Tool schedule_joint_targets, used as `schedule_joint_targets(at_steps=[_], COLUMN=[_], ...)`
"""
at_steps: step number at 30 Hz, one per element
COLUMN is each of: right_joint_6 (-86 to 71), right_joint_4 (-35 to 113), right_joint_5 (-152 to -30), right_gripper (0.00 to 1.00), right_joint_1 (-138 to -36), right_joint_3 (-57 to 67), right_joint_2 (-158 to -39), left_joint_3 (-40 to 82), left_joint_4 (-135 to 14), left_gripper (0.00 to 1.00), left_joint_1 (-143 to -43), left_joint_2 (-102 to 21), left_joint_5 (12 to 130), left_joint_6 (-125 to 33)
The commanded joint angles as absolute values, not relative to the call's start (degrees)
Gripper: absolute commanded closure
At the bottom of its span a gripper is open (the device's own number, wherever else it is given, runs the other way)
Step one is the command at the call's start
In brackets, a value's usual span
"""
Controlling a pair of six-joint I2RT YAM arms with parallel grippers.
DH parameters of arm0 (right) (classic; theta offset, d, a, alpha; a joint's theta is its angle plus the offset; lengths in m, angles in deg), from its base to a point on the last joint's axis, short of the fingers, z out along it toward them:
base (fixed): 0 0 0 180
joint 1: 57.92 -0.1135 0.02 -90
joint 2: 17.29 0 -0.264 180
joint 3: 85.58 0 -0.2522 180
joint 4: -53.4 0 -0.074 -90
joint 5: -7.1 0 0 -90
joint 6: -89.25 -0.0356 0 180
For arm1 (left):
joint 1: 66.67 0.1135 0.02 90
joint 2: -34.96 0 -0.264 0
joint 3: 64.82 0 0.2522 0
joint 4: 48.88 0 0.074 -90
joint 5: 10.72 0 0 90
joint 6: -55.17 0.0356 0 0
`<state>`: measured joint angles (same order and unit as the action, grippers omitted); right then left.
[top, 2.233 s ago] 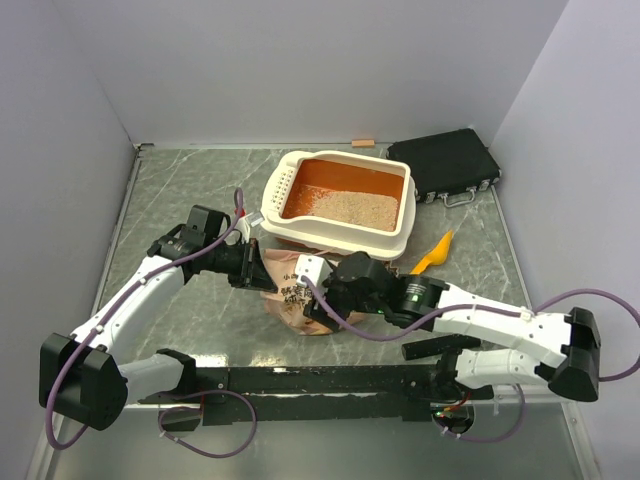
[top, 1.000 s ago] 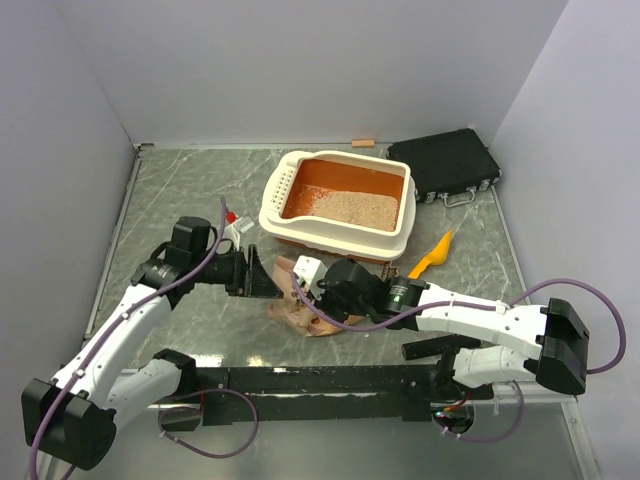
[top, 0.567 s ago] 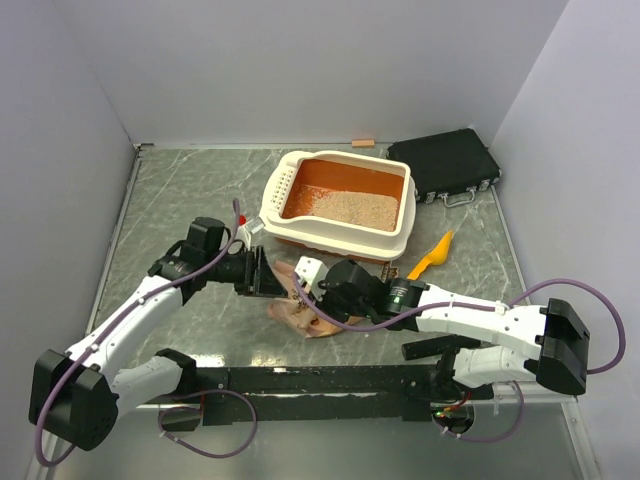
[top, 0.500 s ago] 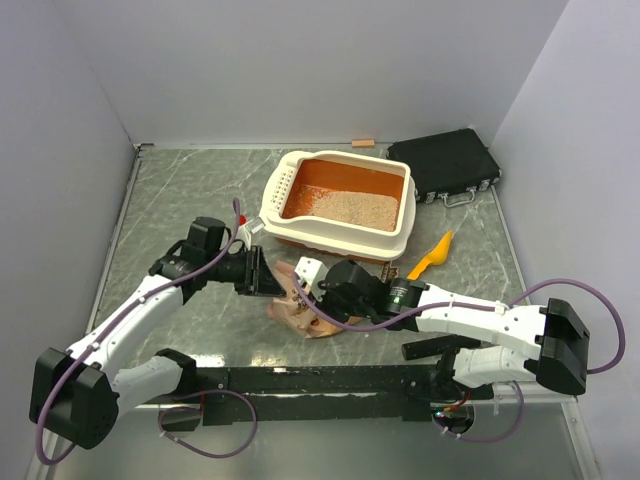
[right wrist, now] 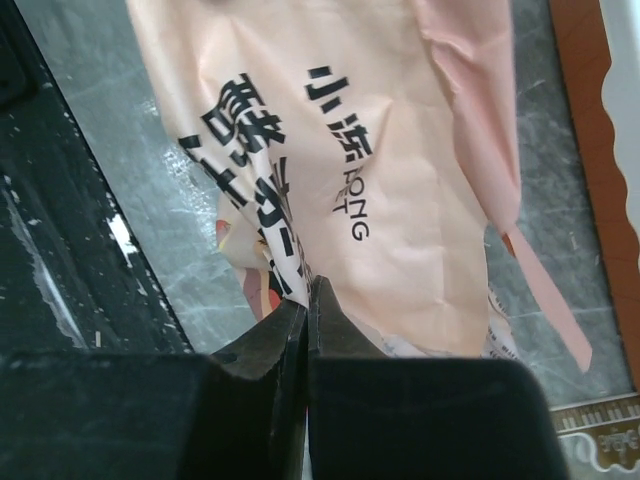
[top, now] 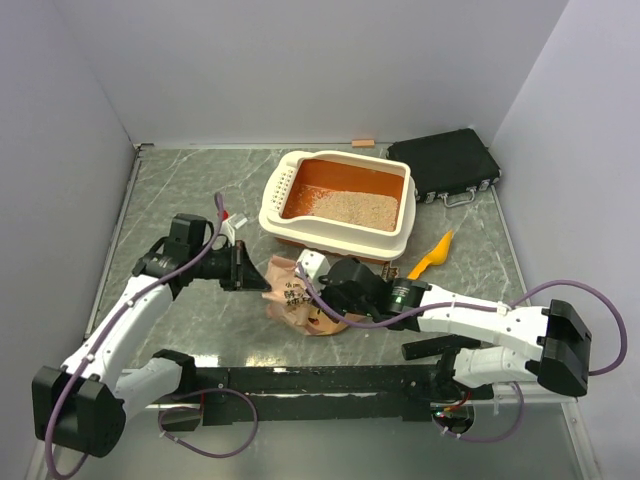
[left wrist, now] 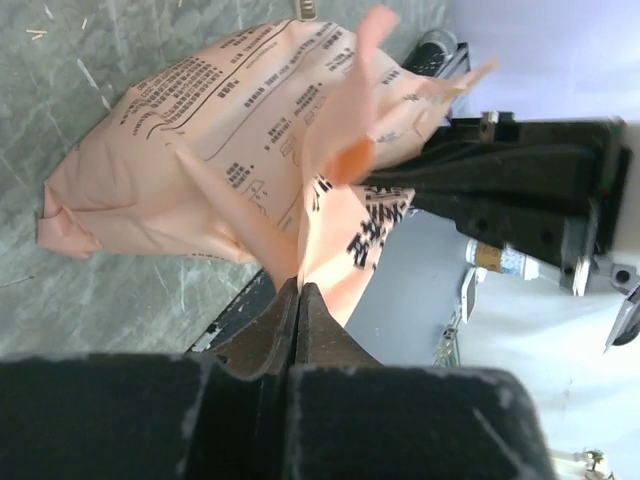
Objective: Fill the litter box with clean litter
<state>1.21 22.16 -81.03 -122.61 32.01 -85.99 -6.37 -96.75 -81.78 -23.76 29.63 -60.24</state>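
The litter box, orange with a cream rim, stands at the back centre, and clean litter covers its near half. In front of it lies the crumpled tan paper bag with dark print. My left gripper is shut on a fold at the bag's left edge, seen close in the left wrist view with the bag bunched beyond it. My right gripper is shut on the bag's right side; the right wrist view shows its tips pinching printed paper.
A black flat case sits at the back right. A small orange-yellow scoop lies right of the box. A tan block rests by the back wall. Box rim is close to the right gripper. Walls close in three sides.
My left gripper came in to the bag's left edge, shut on it, and drew back a little to the left, raising the paper. The right gripper shut on the bag.
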Motion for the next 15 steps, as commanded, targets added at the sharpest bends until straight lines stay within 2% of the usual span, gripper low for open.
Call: schedule_joint_targets(at_steps=[1, 4, 9, 10, 13, 14, 15], right_joint_6=[-3.11, -3.29, -3.64, -3.65, -4.0, -3.91, -4.08], right_joint_4=[10.63, 11.25, 9.31, 9.92, 11.07, 11.16, 11.25], right_joint_5=[-78.42, -81.85, -82.37, -82.64, -82.64, -82.64, -82.64], right_gripper=[1.0, 1.0, 1.0, 1.0, 1.0, 1.0, 1.0], right_joint_1=[-118.84, -118.31, -118.13, -118.22, -118.13, -118.04, -117.96], right_joint_3=[35.3, 36.45, 33.55, 33.55, 33.55, 33.46, 33.37], right_joint_2=[-79.71, -77.93, -81.44, -81.79, -82.32, -82.59, -82.94], left_joint_3=[-5.26, -6.68, -5.01, -5.01, -4.92, -4.31, -3.87], left_joint_4=[-97.72, -95.6, -95.52, -94.56, -93.93, -94.71, -95.33], left_gripper=[0.99, 0.99, 0.99, 0.97, 0.74, 0.6, 0.56], left_joint_1=[-77.57, -77.3, -77.04, -77.04, -77.21, -78.0, -78.53], left_joint_2=[-19.98, -20.59, -22.09, -22.0, -19.11, -16.48, -15.07], left_joint_5=[29.01, 26.55, 25.15, 24.01, 22.94, 24.94, 25.83], left_joint_6=[-58.11, -59.08, -58.56, -59.34, -58.91, -58.04, -56.12])
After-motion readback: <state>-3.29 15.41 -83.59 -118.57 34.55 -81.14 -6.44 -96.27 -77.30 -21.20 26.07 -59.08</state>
